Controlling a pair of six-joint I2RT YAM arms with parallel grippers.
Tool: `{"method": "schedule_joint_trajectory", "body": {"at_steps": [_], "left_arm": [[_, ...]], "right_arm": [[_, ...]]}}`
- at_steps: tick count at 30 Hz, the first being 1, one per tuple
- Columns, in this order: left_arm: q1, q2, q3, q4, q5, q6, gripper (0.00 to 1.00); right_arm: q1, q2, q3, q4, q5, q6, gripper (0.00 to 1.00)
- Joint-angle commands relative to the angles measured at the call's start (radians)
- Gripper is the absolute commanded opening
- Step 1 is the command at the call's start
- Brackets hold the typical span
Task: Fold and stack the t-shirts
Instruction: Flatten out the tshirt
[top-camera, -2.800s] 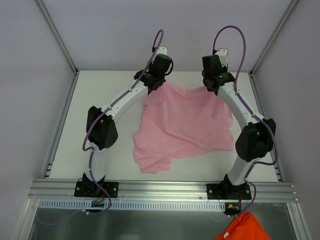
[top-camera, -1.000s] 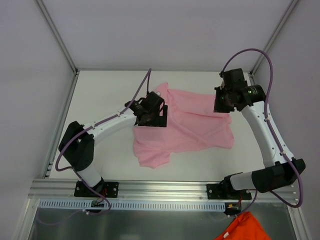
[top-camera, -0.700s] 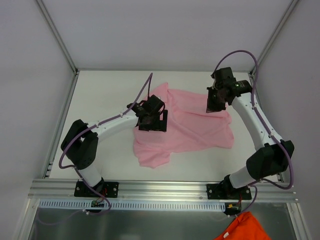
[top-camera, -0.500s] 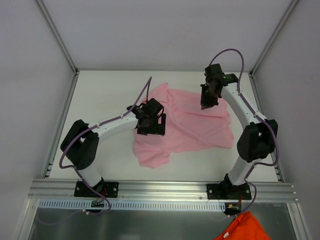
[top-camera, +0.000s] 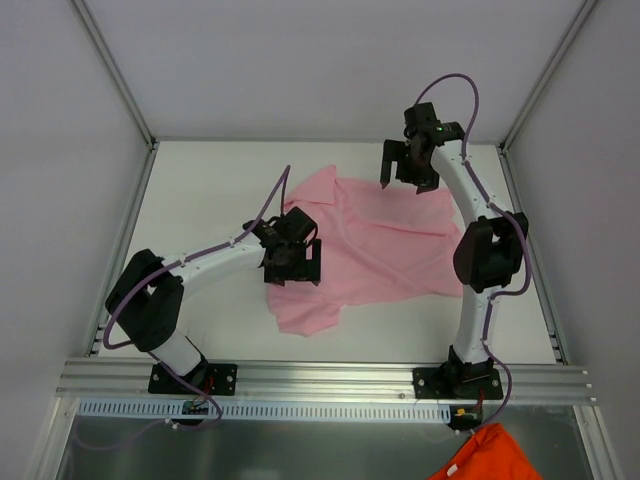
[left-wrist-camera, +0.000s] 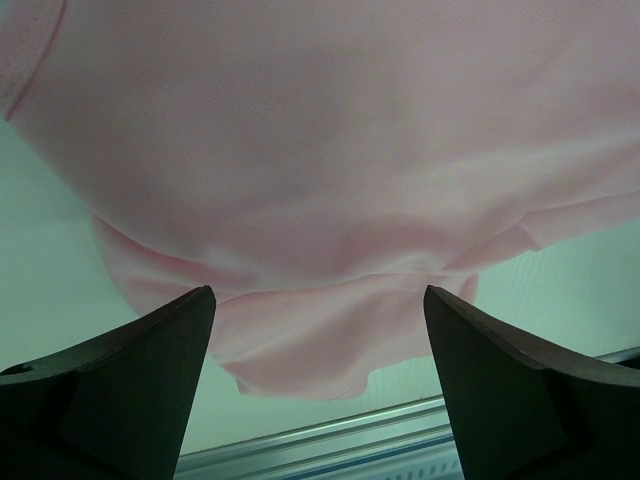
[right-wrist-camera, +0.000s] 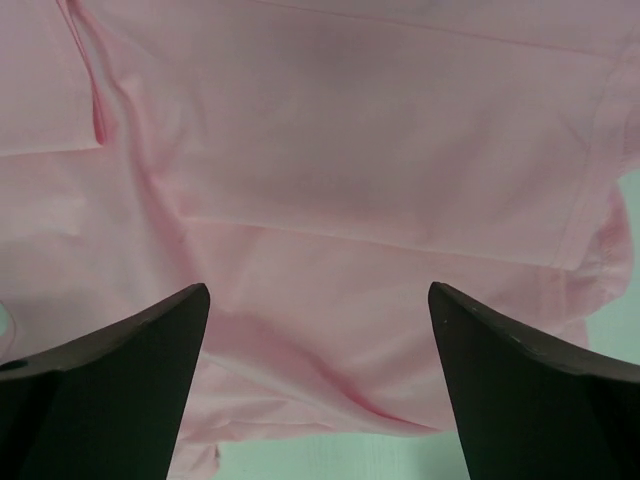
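Tabletop (top-camera: 200, 190), white, walled on three sides: the largest item. We judge it the folding surface, with its bare part at the left a likely place for a stack.

T-shirt (top-camera: 390, 250), light pink, plain. It lies roughly flat but rumpled in the middle of the table, between the two arms, with a lobe of cloth trailing toward the near left. The far edge shows doubled layers and a seam in the right wrist view. We read the fold as barely begun, and no stack is to be seen.

Right arm (top-camera: 480, 250), reaching to the shirt's far edge, and left arm (top-camera: 200, 270), stretched across to its left margin. We take this as each arm tending its own side of the cloth.

Orange cloth (top-camera: 485, 455), below the table at the near right corner and only partly in view. Whether it is another shirt we cannot tell.

Right gripper (top-camera: 405, 180): fingers spread wide, nothing between them, poised above the pink fabric.

Left gripper (top-camera: 293, 275): likewise spread wide and empty, above the shirt's near-left edge, where a pinch could lift the hem.

Brands, labels, writing: we find none legible on the shirt, the arms or the frame.
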Motion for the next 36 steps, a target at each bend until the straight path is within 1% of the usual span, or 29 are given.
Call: {"method": "schedule_joint_trajectory", "body": {"at_steps": [1, 2, 3, 8, 11, 13, 14, 16, 18, 19, 20, 21, 23, 25, 26, 36], "left_arm": [[-0.008, 0.009, -0.004, -0.021, 0.023, -0.029, 0.87], [-0.008, 0.015, -0.003, -0.024, 0.023, -0.031, 0.87], [-0.008, 0.025, -0.003, -0.023, 0.052, -0.032, 0.87], [-0.005, 0.055, -0.002, -0.032, 0.069, -0.038, 0.88], [0.004, 0.074, -0.021, -0.018, 0.104, -0.047, 0.89], [0.015, 0.076, -0.035, -0.003, 0.130, -0.057, 0.89], [0.024, 0.070, -0.051, 0.002, 0.135, -0.060, 0.87], [0.031, 0.064, -0.067, 0.011, 0.155, -0.066, 0.77], [0.041, 0.061, -0.088, 0.009, 0.159, -0.072, 0.55], [0.041, 0.059, -0.094, 0.009, 0.159, -0.071, 0.46], [0.042, 0.050, -0.102, 0.008, 0.155, -0.074, 0.34], [0.042, 0.045, -0.107, 0.008, 0.153, -0.075, 0.27], [0.042, 0.030, -0.119, -0.009, 0.142, -0.081, 0.13], [0.047, 0.007, -0.150, -0.012, 0.141, -0.086, 0.07], [0.051, 0.003, -0.159, -0.014, 0.141, -0.089, 0.01], [0.096, -0.103, -0.265, -0.089, 0.110, -0.109, 0.00]], "right_arm": [[-0.023, 0.018, 0.064, -0.031, 0.000, 0.003, 1.00], [-0.026, 0.018, 0.064, -0.028, -0.003, 0.006, 1.00], [-0.033, 0.015, 0.067, -0.026, -0.003, 0.006, 1.00], [-0.056, -0.003, 0.064, -0.031, 0.000, 0.006, 1.00], [-0.082, -0.029, 0.062, -0.031, -0.026, 0.006, 1.00], [-0.098, -0.046, 0.073, -0.031, -0.034, 0.003, 1.00], [-0.110, -0.061, 0.081, -0.034, -0.035, 0.001, 0.99], [-0.122, -0.072, 0.100, -0.048, -0.034, -0.006, 1.00], [-0.137, -0.083, 0.122, -0.057, -0.034, -0.009, 1.00], [-0.142, -0.084, 0.128, -0.059, -0.034, -0.010, 1.00], [-0.153, -0.089, 0.134, -0.059, -0.069, -0.010, 1.00], [-0.156, -0.089, 0.136, -0.059, -0.071, -0.010, 1.00], [-0.162, -0.091, 0.134, -0.063, -0.075, -0.008, 1.00], [-0.164, -0.091, 0.134, -0.063, -0.075, -0.010, 1.00], [-0.167, -0.092, 0.133, -0.065, -0.075, -0.010, 1.00], [-0.191, -0.100, 0.137, -0.065, -0.090, -0.011, 1.00]]}}
